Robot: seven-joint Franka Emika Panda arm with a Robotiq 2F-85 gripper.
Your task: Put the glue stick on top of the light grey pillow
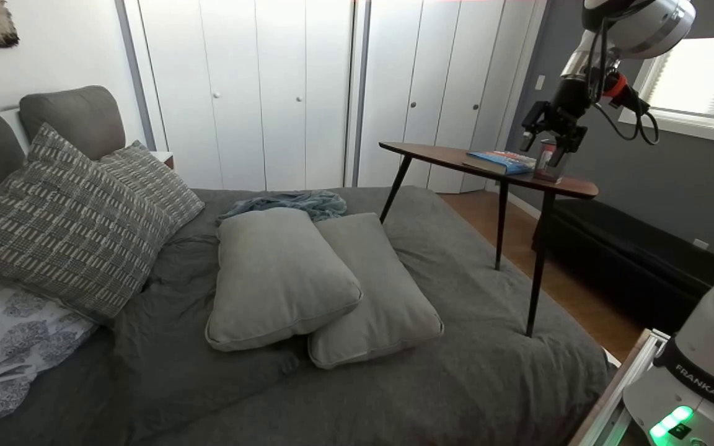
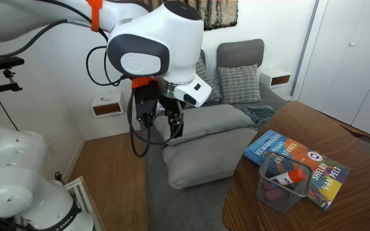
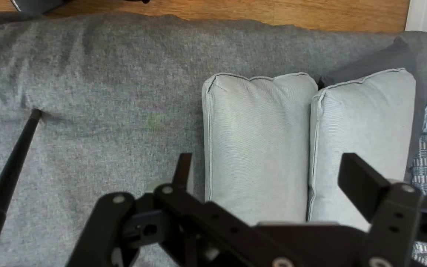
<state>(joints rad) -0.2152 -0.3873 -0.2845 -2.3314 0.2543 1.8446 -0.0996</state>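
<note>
Wrist view had the claw [image 3: 266, 163] spread wide, its fingers [image 3: 360, 185] well apart, gripping nothing. Beyond them two light grey pillows [image 3: 260, 144] lay touching on the bed [image 3: 117, 96]; the task did not say which was meant. Neither tabletop nor stick showed there. In an exterior view, the glue stick [image 2: 289, 177] leaned inside a mesh basket [image 2: 284, 202] on the wooden tabletop [image 2: 361, 202], its orange-red end tipped up, above some reddish things [image 2: 274, 193] too dim to name. A book [image 2: 318, 163] lay just beside the basket; whether they touched could not be told.

The step in hand, I judged, was the approach, the pick not yet made. The next move called for bringing the claw across from the bed to above the basket, turning it to straddle the stick, and coming down inside the rim without knocking the mesh. The raised end looked the likeliest place to pinch. After that, a straight lift clear of the basket would be needed before any carry to a pillow.
</note>
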